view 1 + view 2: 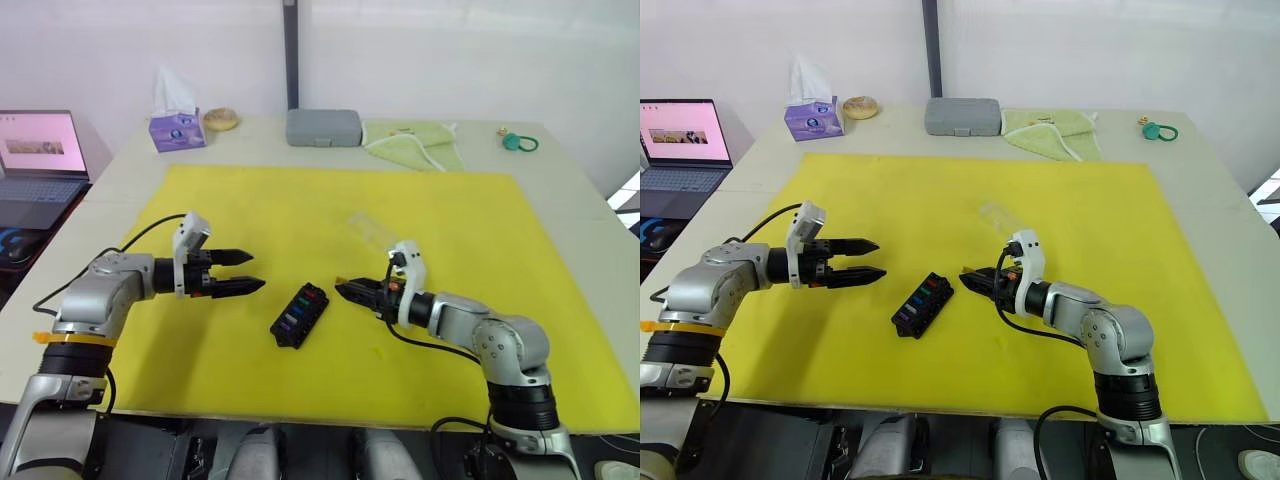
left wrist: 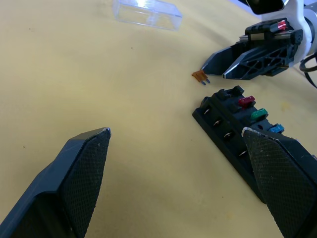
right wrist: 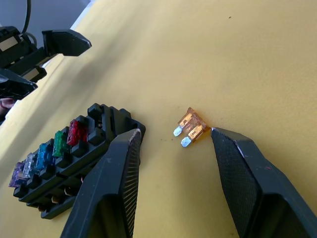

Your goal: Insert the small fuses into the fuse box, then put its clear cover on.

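Nearest the camera: left gripper (image 1: 245,271) hovering over the yellow mat (image 1: 500,240), fingers spread well apart, nothing between them. Right gripper (image 3: 173,148) low over the mat on the other side, fingers parted too and empty, straddling the orange fuse (image 3: 191,126) without touching it as far as can be told.

Between the two grippers, the fuse box (image 1: 299,314), lying at an angle on the mat. Five fuses already seated in one row by the look of it: red (image 3: 77,131), green (image 3: 60,141), teal (image 3: 45,150), grey (image 3: 29,162), purple (image 3: 17,172). Free slots left at the end nearest the right gripper, probably for the orange one.

Orange fuse flat on the mat just beside that end of the box, two metal blades pointing toward the right wrist camera. Tiny, stiff, next to weightless, so likely to skate or flip if nudged from one side only. Best bet: pinch across the flat plastic body, not the blades, and keep the blades free for the slot. Smooth plastic, so a firm squeeze, though too much off-centre could squirt it out.

Further out, well apart from the box, the clear cover (image 2: 147,13) on the mat, faintly glinting. Thin hard shell, light, probably slippery and easy to crack; grab by the long side walls.

At the far edge of the counter (image 1: 575,150): grey case (image 1: 323,127), green cloth (image 1: 415,143), tissue box (image 1: 177,129), laptop (image 1: 40,160) off to the left.
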{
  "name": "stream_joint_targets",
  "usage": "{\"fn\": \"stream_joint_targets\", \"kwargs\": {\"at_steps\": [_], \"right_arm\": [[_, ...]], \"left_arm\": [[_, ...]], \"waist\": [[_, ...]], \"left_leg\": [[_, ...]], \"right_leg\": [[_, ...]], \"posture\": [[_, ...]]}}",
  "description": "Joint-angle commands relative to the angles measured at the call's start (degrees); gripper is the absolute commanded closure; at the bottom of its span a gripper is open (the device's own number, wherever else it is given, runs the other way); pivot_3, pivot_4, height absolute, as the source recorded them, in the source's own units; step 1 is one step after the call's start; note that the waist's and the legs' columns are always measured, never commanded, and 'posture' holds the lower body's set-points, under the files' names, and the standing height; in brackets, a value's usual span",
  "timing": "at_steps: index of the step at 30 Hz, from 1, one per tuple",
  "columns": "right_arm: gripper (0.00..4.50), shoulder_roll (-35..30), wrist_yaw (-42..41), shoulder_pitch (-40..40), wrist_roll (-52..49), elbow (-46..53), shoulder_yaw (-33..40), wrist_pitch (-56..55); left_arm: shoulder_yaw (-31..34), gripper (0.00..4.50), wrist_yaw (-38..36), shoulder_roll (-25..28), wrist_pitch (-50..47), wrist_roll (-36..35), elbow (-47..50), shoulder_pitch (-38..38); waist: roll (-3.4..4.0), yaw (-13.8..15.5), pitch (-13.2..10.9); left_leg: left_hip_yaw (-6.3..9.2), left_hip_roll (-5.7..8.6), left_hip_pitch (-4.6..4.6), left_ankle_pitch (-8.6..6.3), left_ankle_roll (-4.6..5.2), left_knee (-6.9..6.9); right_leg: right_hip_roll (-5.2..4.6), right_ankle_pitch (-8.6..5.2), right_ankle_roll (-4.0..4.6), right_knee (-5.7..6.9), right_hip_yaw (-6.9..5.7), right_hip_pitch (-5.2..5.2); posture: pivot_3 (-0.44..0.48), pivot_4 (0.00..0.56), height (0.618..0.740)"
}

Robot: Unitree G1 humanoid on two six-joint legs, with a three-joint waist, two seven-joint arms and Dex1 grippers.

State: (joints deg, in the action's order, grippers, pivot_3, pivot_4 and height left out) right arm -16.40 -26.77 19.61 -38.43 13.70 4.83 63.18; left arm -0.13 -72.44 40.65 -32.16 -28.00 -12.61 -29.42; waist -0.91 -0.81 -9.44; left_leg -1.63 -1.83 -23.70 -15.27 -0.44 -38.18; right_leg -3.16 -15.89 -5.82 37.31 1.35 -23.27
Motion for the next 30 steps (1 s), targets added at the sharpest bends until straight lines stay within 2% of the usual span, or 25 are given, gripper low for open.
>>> {"fn": "stream_joint_targets", "kwargs": {"at_steps": [1, 14, 24, 30], "right_arm": [[2.09, 0.08, 0.72, 0.67, 0.11, -0.56, -0.08, -0.53], [2.09, -1.03, 3.3, 1.34, 1.72, -4.78, 0.37, -0.3], [2.09, 6.11, 6.23, 5.59, -3.73, -10.33, 5.46, 3.77], [2.09, 7.19, 7.85, 6.36, -4.78, -12.18, 6.99, 6.02]], "left_arm": [[1.4, 0.0, -0.03, 0.05, 0.25, -0.71, 1.63, -0.31], [1.63, 0.0, 0.39, 0.07, 0.17, -0.74, 1.84, -0.01], [0.84, 0.0, 0.36, 0.01, 0.97, 0.3, 2.26, 0.52], [1.35, 0.0, 0.52, 0.43, 0.66, 0.2, 2.98, 1.17]], "waist": [[0.0, -0.01, 0.0], [0.0, 0.03, 0.0], [0.0, -0.65, 0.01], [0.0, -1.28, 0.0]], "left_leg": [[0.0, 0.0, 0.0, 0.0, 0.0, 0.0], [0.01, 0.0, 0.01, 0.0, 0.0, 0.0], [0.0, -0.04, 0.12, 0.0, 0.0, 0.02], [0.0, -0.07, 0.14, 0.0, 0.0, 0.03]], "right_leg": [[0.0, 0.0, 0.0, 0.0, 0.0, 0.0], [-0.01, 0.0, 0.0, 0.0, 0.0, 0.03], [0.05, 0.01, 0.02, 0.09, 0.05, 0.03], [0.04, 0.01, 0.02, 0.12, 0.07, 0.04]], "posture": [[0.0, 0.15, 0.737], [0.0, 0.15, 0.737], [0.0, 0.15, 0.737], [0.0, 0.15, 0.737]]}}
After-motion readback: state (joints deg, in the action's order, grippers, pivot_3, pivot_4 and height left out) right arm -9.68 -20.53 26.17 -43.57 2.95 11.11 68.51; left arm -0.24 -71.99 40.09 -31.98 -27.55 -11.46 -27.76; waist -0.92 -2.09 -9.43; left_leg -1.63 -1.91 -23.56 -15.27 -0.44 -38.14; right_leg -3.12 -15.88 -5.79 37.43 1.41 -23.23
